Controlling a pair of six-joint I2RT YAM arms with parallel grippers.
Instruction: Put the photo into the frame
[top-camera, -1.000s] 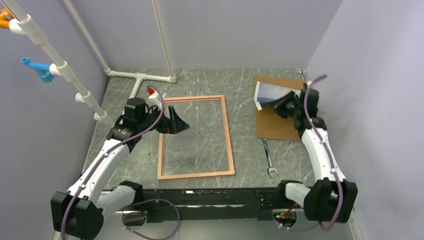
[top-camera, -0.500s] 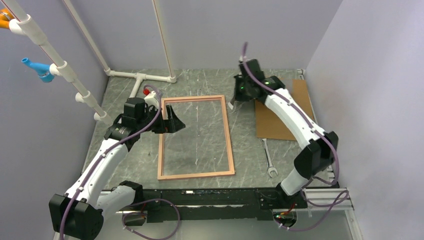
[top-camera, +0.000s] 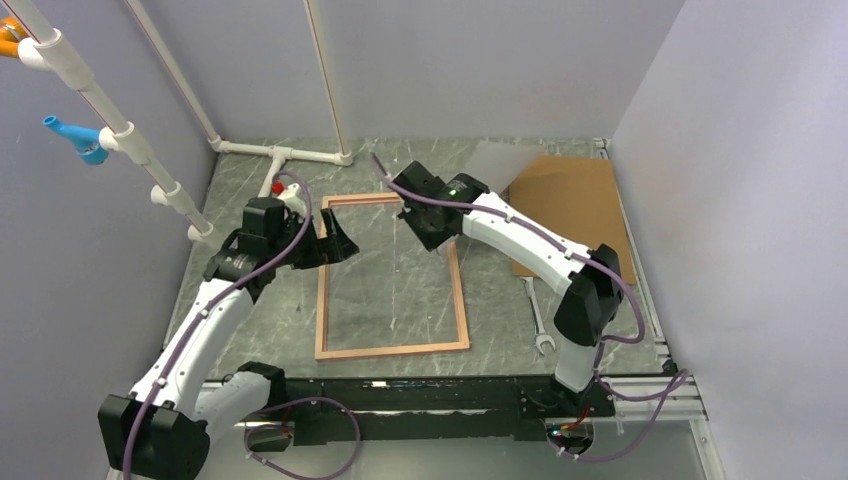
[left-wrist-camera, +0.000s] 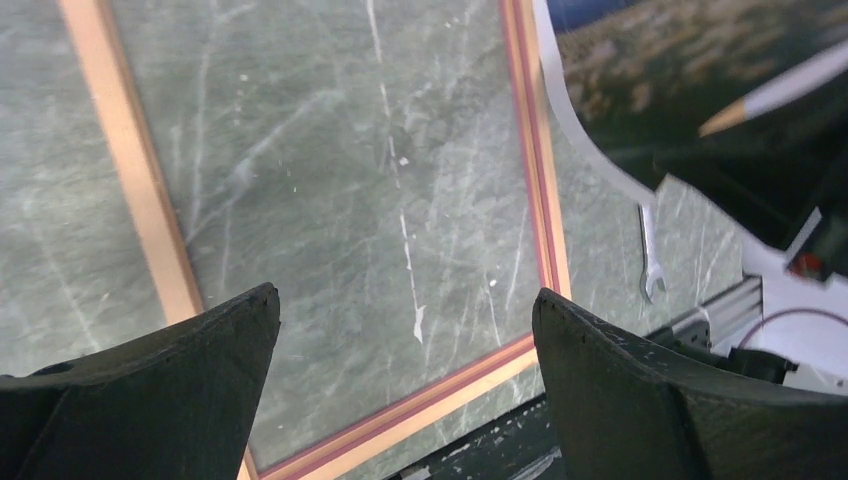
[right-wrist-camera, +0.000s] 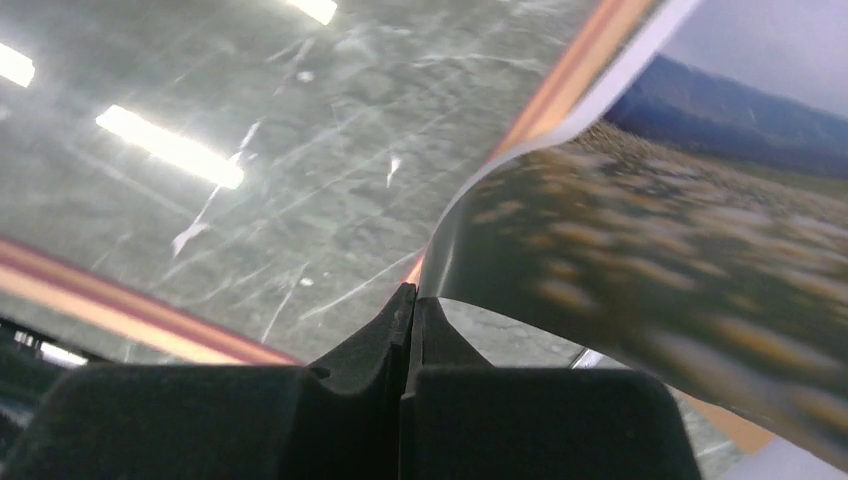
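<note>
Currently mid-carry, I'd say: right tool pinched shut on the photo edge, sheet curled above the frame far-right corner, left tool wide open over its left rail; next, let go of the photo.

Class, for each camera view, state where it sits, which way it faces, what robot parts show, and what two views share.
Top: above, behind the bases, facing down; left arm, right arm, frame on table.
Left wrist: above the frame, facing down; left gripper open.
Right wrist: low over the frame; right gripper pinching the photo.
Shared: both wrist views show frame and photo.
</note>
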